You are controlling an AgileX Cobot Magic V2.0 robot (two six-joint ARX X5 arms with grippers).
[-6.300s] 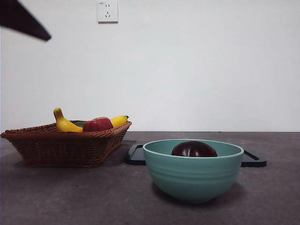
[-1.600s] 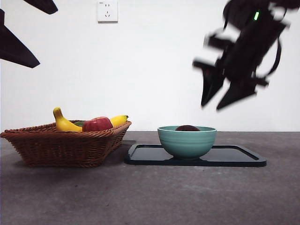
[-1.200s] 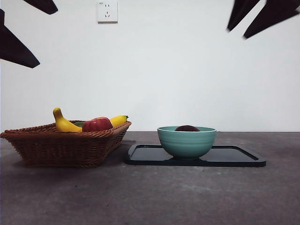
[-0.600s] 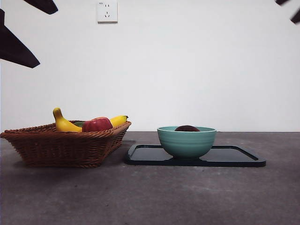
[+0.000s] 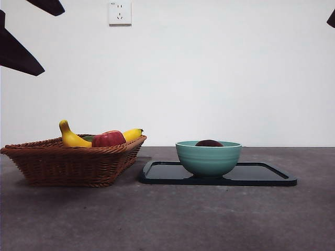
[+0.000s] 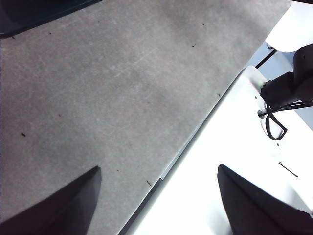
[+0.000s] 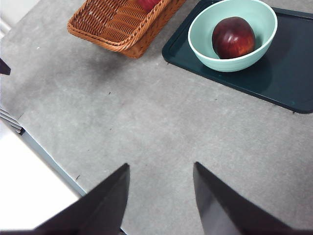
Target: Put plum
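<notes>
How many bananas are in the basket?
2. One banana pokes up at the back of the wicker basket, another banana lies beyond the red apple. More may hide below the rim.

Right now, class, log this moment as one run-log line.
plum: in teal bowl | bowl: on black tray | left gripper: open, empty | right gripper: open, empty | wicker basket: banana, red apple

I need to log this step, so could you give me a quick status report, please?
Left gripper open, empty, high over bare table. Right gripper open, empty, raised clear. Plum in bowl on tray. Nothing in the way.
</notes>
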